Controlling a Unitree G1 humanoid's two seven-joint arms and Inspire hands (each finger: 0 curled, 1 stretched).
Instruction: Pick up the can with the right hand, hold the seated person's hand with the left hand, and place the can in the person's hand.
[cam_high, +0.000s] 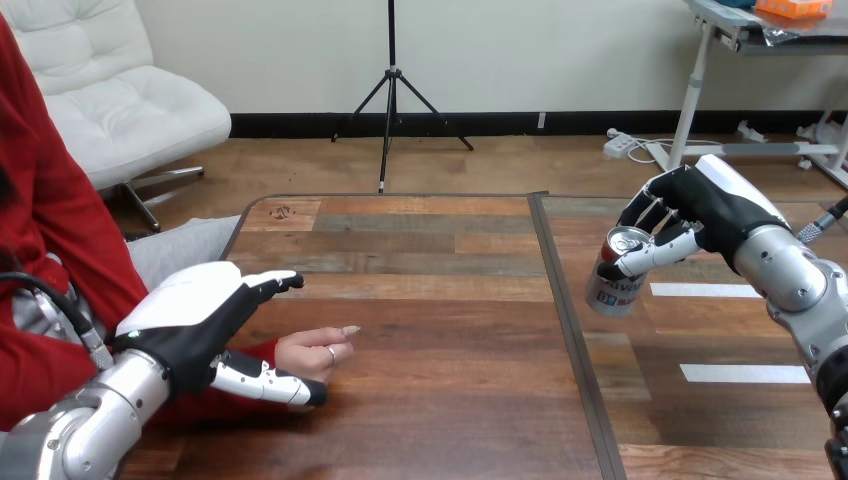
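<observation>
A silver can (612, 280) with a light label is at the table's right, tilted a little, and my right hand (690, 215) is shut on it from above and behind, fingers curled round its top. Whether its base touches the wood I cannot tell. The person's hand (318, 350) rests on the table at the lower left, fingers pointing right. My left hand (195, 315) is over the person's wrist, open. Its fingers reach straight out beyond the wrist and its thumb (268, 384) lies along the near side, so the wrist sits between them without being gripped.
The wooden table (420, 250) has a dark seam (562, 310) running front to back between the person's hand and the can. Two white tape strips (744, 373) lie on the right part, under my right arm. The person's red sleeve (60, 250) borders the left side.
</observation>
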